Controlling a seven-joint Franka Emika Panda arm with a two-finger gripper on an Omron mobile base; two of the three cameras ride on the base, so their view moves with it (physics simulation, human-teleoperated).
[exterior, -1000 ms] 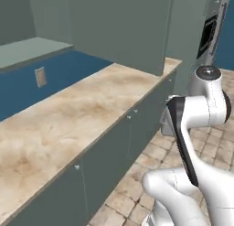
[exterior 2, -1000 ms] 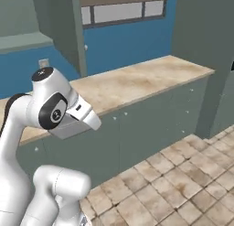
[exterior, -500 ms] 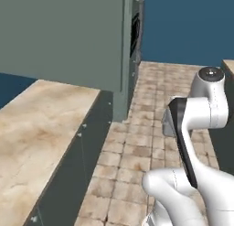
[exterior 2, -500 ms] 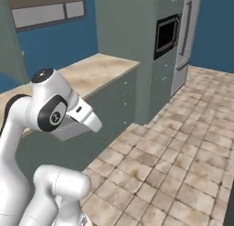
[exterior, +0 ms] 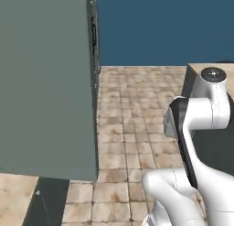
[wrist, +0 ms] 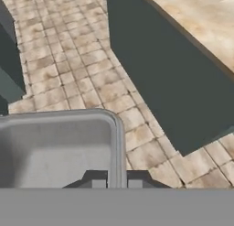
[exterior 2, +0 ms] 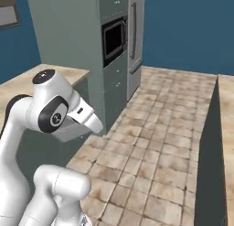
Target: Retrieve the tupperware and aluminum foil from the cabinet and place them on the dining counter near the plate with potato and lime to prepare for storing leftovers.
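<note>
Tupperware sits clamped by its rim in my gripper, carried over the tiled floor beside the dining counter's dark side. It looks light, stiff and probably slick plastic, so a thin rim pinch may slip; I judge gentle travel wise before setting it on that marble table.
</note>
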